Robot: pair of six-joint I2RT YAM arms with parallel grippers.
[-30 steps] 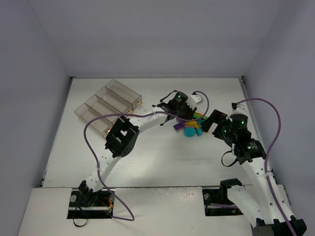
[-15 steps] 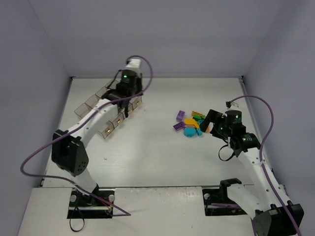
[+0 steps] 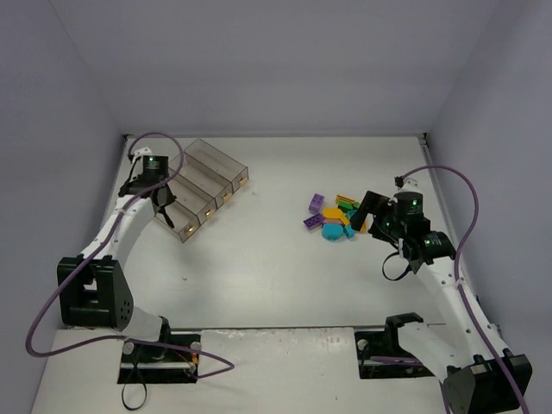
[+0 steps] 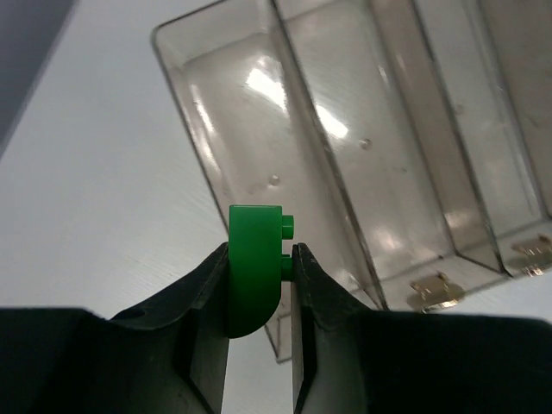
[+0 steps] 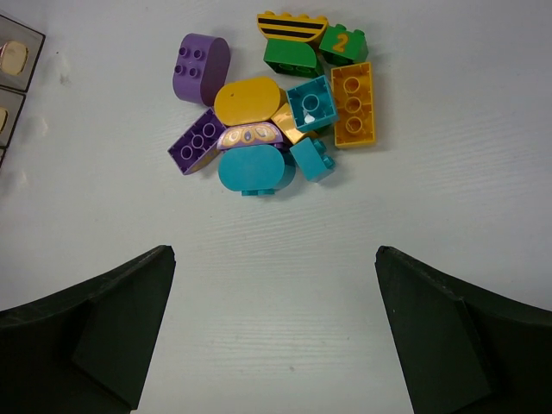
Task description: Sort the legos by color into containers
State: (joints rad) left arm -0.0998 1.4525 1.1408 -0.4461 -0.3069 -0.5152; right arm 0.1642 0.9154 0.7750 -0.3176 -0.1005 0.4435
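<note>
One green lego [image 4: 255, 267] pinched between left fingers [image 4: 205, 336], over end container [image 4: 250, 121].

Light is even and diffuse in the overhead view — the white tabletop [image 3: 276, 259] reads bright, the pale walls [image 3: 259, 60] dimmer, and shadows under the arms are faint and soft-edged. In the left wrist view white glare patches sit on the four joined clear smoky plastic bins [image 4: 345, 155], while the black left gripper fingers [image 4: 203, 345] are near-silhouette around an evenly lit green rounded plastic brick [image 4: 254, 267]. The right wrist view is sharp on the cluster of small coloured plastic bricks [image 5: 276, 112] — only the black right gripper fingers [image 5: 95, 336] at its lower corners blur.
</note>
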